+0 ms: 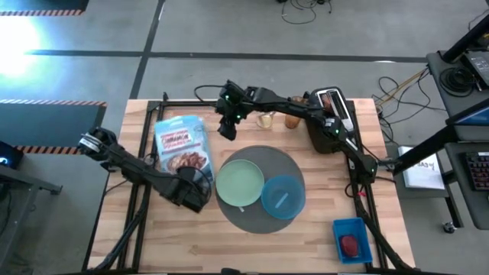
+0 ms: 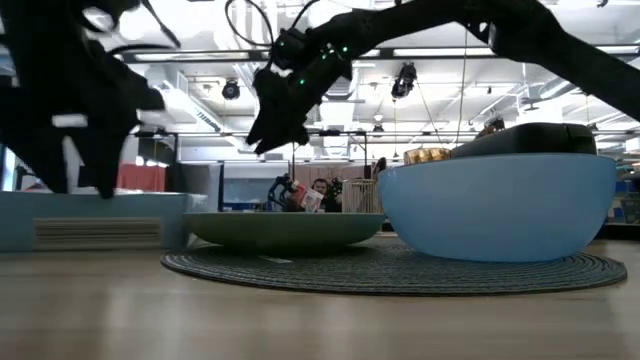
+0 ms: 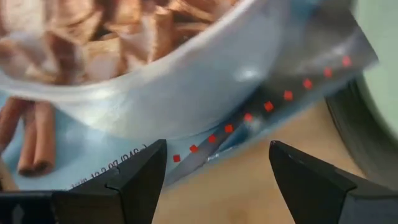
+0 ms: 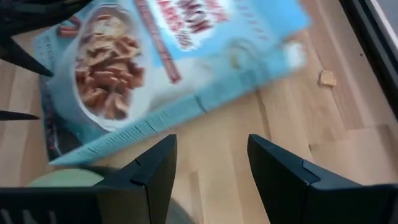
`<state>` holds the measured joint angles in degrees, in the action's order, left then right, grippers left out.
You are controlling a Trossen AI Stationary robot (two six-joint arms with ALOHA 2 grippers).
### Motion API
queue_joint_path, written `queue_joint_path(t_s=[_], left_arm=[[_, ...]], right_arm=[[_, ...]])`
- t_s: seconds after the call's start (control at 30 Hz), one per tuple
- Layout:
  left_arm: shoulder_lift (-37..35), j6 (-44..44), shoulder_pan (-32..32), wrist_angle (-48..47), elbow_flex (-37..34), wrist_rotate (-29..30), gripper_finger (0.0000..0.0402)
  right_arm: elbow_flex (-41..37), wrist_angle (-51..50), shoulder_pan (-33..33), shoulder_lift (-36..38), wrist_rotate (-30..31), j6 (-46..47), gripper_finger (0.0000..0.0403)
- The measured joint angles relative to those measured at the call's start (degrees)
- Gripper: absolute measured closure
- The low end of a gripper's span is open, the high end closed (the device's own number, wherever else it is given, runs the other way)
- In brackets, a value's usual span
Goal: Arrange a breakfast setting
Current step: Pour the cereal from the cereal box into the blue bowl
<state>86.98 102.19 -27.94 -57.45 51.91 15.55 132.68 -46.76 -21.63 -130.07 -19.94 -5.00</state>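
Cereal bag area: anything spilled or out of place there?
One loose cereal square lies on the bare table beside the cereal bag, which lies flat. Left gripper and right gripper are both part open, the left at the bag's near edge, the right in the air beside the bag.

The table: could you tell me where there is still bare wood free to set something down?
Free: the near-left wood before the cereal bag, and the strip between the round mat and the blue tray. Crowded: the far edge, with cups and toaster under the right arm.
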Motion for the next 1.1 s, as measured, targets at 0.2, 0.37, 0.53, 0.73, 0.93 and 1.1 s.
queue_joint_path(t_s=[0.2,0.37,0.53,0.73,0.93,1.1], left_arm=[[0.2,1.4,-6.3,0.9,8.0,-4.6,0.0134],[0.2,4.1,-10.0,-0.5,14.2,-1.4,0.0134],[0.2,6.0,-11.0,-10.1,19.0,8.5,0.0135],[0.1,14.4,-8.5,-27.7,18.3,14.8,0.0135],[0.0,18.8,-6.4,-30.6,10.8,6.8,0.0135],[-0.8,18.9,-6.5,-20.1,4.8,4.4,0.0135]], right_arm=[[0.0,-1.1,0.0,4.0,0.0,-1.5,0.0216],[0.0,-0.9,0.0,6.8,0.1,-2.4,0.0216],[0.0,-1.0,-0.3,8.9,0.5,-3.8,0.0216],[-0.2,-3.2,-2.1,8.9,0.6,-3.8,0.0216],[-3.7,-3.9,-2.4,7.6,0.1,-2.3,0.0216],[-7.4,-0.1,-0.6,6.3,-6.0,0.4,0.0216]])
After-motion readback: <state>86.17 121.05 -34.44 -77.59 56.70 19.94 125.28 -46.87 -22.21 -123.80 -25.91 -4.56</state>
